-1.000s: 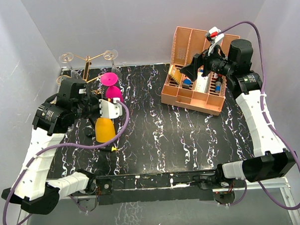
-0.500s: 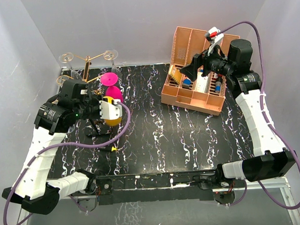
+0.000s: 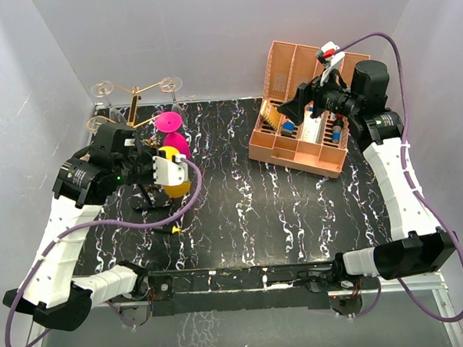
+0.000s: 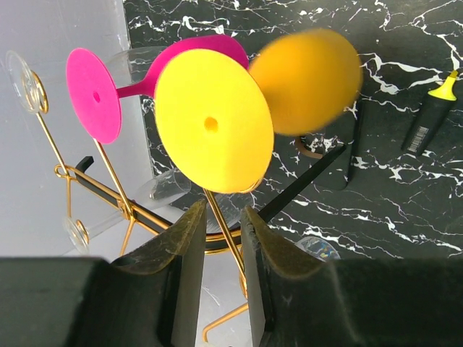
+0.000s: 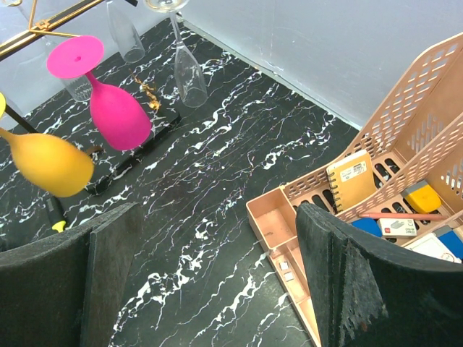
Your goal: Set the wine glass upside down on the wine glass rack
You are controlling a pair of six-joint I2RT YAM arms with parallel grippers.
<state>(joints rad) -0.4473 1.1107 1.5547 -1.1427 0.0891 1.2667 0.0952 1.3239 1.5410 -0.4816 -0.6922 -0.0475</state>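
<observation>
The yellow wine glass (image 4: 210, 130) hangs upside down on a curled arm of the gold wire wine glass rack (image 4: 116, 195). Its foot faces my left wrist camera and its bowl (image 4: 307, 81) is blurred. My left gripper (image 4: 221, 224) sits just below the foot with its jaws a little apart. Only a thin gold rack wire runs between them, and they hold nothing. From above, the yellow glass (image 3: 174, 180) hangs beside a pink glass (image 3: 170, 130) on the rack (image 3: 134, 97). My right gripper (image 5: 217, 267) is open and empty beside the organiser.
A pink glass (image 4: 94, 94) and clear glasses (image 5: 188, 72) also hang on the rack. A yellow highlighter (image 4: 432, 112) lies on the black marble table. The salmon-pink organiser (image 3: 300, 151), holding notebooks and small items, stands at the back right.
The yellow glass went from lower down in my left gripper up to the rack beside the pink one. The left jaws have parted off its stem. The right arm stayed still.
</observation>
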